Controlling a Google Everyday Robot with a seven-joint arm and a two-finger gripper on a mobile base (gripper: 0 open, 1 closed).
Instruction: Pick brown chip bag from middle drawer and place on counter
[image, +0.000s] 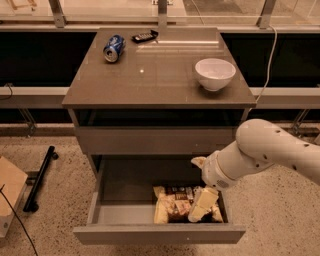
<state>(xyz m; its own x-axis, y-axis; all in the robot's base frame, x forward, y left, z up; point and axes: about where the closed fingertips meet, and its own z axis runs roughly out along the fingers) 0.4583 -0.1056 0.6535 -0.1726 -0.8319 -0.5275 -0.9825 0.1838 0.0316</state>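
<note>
Low beneath the front edge of the worktop (150, 85), the middle drawer (155, 233) stands pulled out, and the brown chip bag (172, 204) lies flat in its front right part. The bag's long axis runs left to right, parallel to the worktop's front edge, with pale yellow-tan ends and a dark brown middle. White lettering shows on the dark band but cannot be read.

The white arm (270, 150) reaches in from the right, below the worktop's front right corner. Its gripper (202, 205) points down onto the right half of the bag and covers part of it; it is open. A plain grey drawer front (155, 140) sits closed directly above the open drawer.

On the worktop, a blue soda can (114, 48) lies on its side near the back left corner, its label illegible. A small black object (145, 36) rests at the back edge, and a white bowl (215, 73) stands upright beside the right edge.
</note>
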